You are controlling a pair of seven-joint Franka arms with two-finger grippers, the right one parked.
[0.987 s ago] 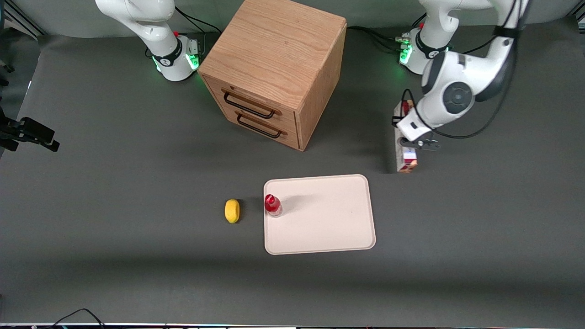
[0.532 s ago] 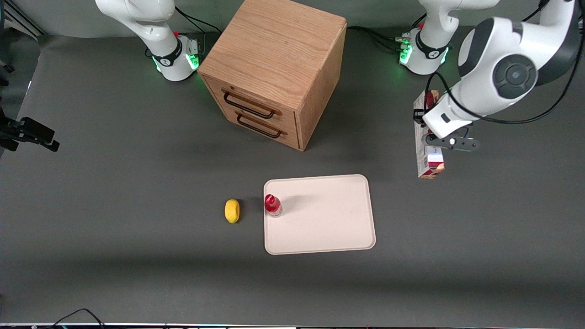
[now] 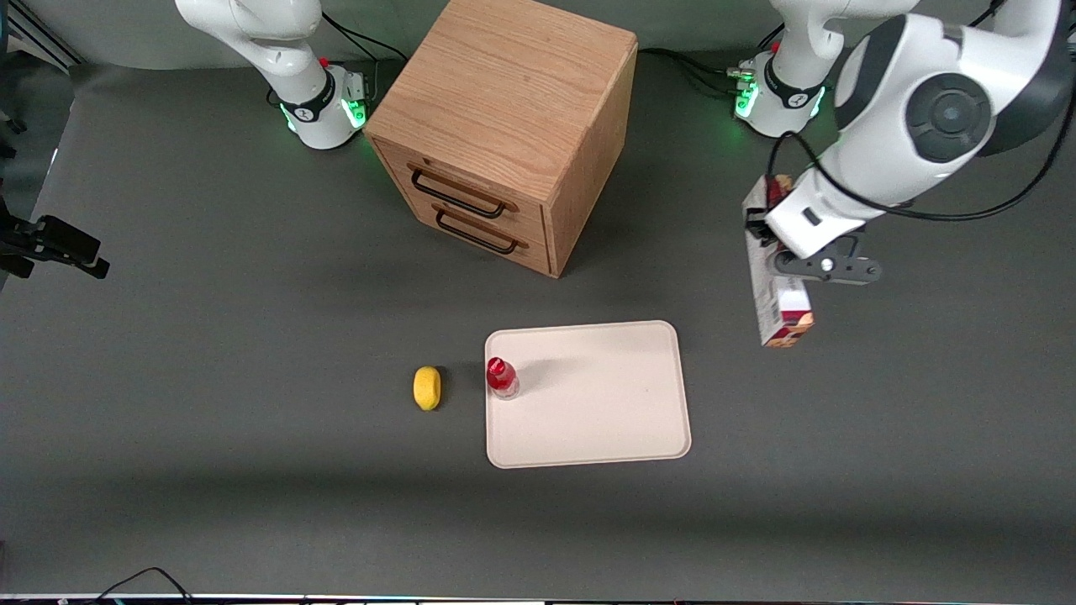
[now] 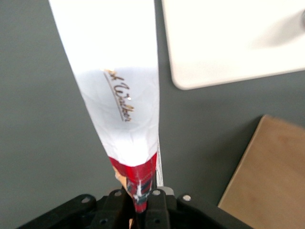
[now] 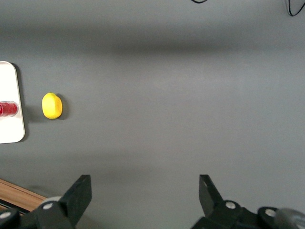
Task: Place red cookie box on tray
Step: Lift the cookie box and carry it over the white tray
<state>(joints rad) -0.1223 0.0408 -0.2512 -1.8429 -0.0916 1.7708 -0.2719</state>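
My left gripper (image 3: 775, 255) is shut on the red cookie box (image 3: 779, 309) and holds it clear of the table, toward the working arm's end. The long box hangs lengthwise, its brownish end nearest the front camera. In the left wrist view the black fingers (image 4: 114, 204) clamp the dark red end of the cookie box (image 4: 119, 86), whose white section stretches away from the gripper (image 4: 138, 202). The cream-white tray (image 3: 605, 420) lies flat mid-table, beside the box and slightly nearer the front camera. A rounded corner of the tray (image 4: 224, 47) shows past the box.
A small red-capped bottle (image 3: 502, 377) stands on the tray's edge, with a yellow lemon (image 3: 427, 387) on the mat beside it. A wooden two-drawer cabinet (image 3: 504, 126) stands farther from the front camera than the tray; its wood (image 4: 267, 176) shows in the left wrist view.
The gripper has lifted the cookie box off the table and swung outward with it. In the last half second it came back slightly toward the tray and the front camera.
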